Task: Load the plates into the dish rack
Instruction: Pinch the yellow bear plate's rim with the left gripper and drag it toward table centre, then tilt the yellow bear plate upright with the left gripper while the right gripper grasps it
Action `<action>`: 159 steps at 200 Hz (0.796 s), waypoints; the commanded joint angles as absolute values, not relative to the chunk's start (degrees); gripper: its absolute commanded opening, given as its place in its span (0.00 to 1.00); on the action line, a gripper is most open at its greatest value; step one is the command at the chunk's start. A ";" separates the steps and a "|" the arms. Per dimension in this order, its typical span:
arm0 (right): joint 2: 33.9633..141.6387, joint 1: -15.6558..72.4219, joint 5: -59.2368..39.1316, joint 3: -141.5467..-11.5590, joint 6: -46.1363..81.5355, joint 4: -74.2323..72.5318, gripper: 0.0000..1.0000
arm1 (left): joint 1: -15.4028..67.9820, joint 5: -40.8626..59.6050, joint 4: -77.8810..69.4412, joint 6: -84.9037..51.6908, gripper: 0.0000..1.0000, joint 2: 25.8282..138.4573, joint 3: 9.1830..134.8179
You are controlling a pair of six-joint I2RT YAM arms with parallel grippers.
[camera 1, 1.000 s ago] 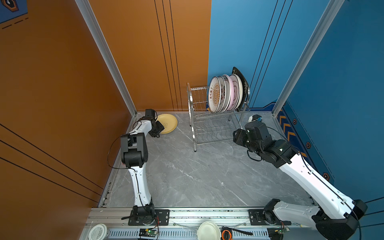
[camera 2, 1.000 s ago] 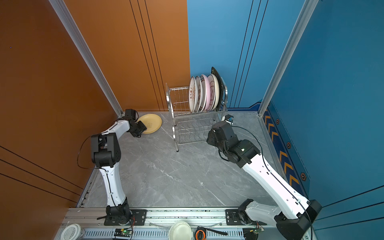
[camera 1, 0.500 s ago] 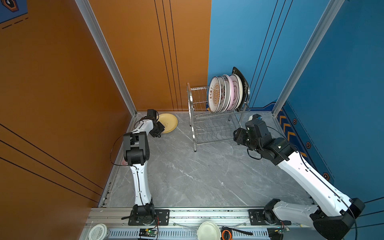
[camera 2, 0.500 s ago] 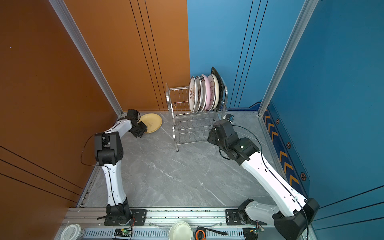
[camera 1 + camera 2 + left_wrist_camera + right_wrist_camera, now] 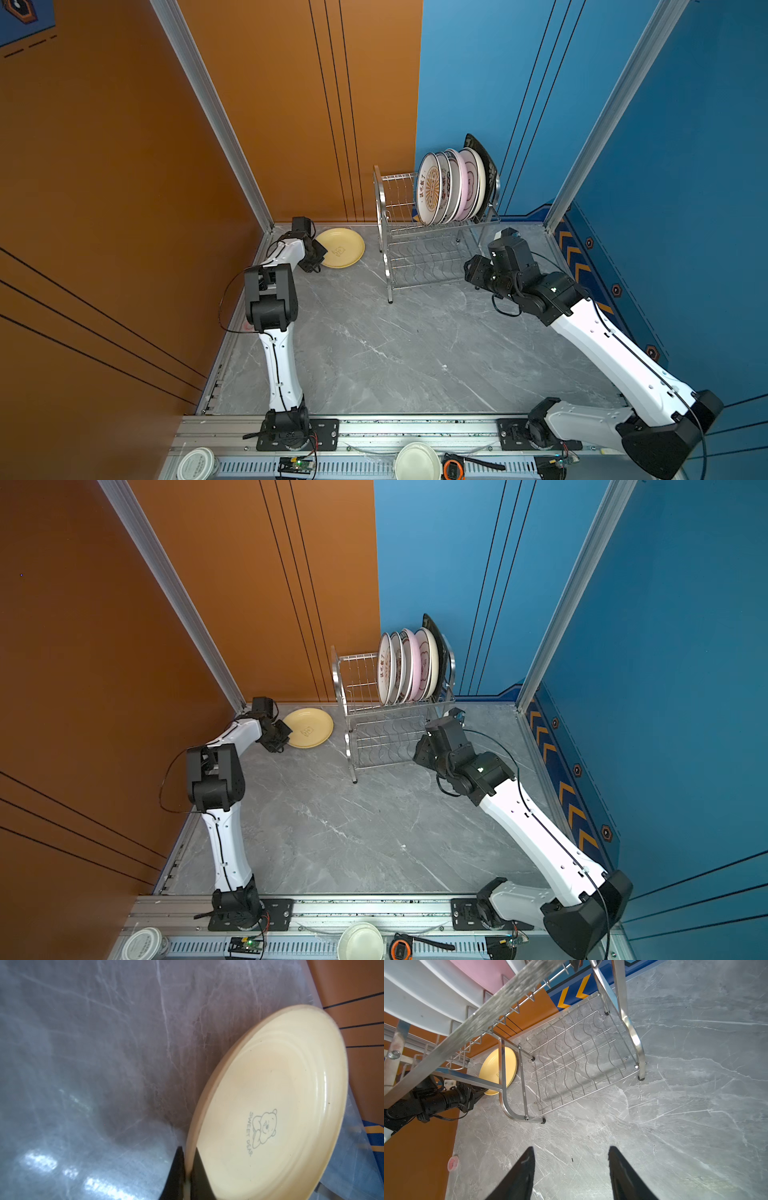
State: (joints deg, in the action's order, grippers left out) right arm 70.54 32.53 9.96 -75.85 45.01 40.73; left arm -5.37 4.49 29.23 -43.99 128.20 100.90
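Note:
A yellow plate (image 5: 343, 247) (image 5: 311, 727) (image 5: 270, 1105) lies on the grey table near the back left corner, left of the dish rack (image 5: 432, 249) (image 5: 386, 737) (image 5: 577, 1059). My left gripper (image 5: 320, 254) (image 5: 188, 1153) is shut on the plate's near rim, one finger above it and one below. Several plates (image 5: 453, 187) (image 5: 409, 667) stand upright in the right half of the rack's upper tier; its lower tier is bare. My right gripper (image 5: 471, 270) (image 5: 570, 1151) hovers open and empty over the table, just right of the rack's lower tier.
Orange walls close in behind and left of the yellow plate; blue walls stand behind and right of the rack. On the front rail sit a white bowl (image 5: 417, 461), a white lidded tub (image 5: 195, 463) and an orange tape measure (image 5: 453, 469).
My left jaws have closed onto the yellow plate's rim, and the left elbow has shifted slightly right. The right arm has barely moved and stays open.

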 commanded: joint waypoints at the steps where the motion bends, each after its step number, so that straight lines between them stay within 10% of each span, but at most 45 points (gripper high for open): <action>1: 71.52 31.78 6.03 -75.47 44.48 38.12 0.58 | -5.84 2.64 34.04 -41.04 0.00 122.94 97.28; 159: 84.28 31.87 -22.26 -77.89 38.31 31.89 0.86 | -10.11 20.65 34.10 -30.96 0.00 73.52 59.42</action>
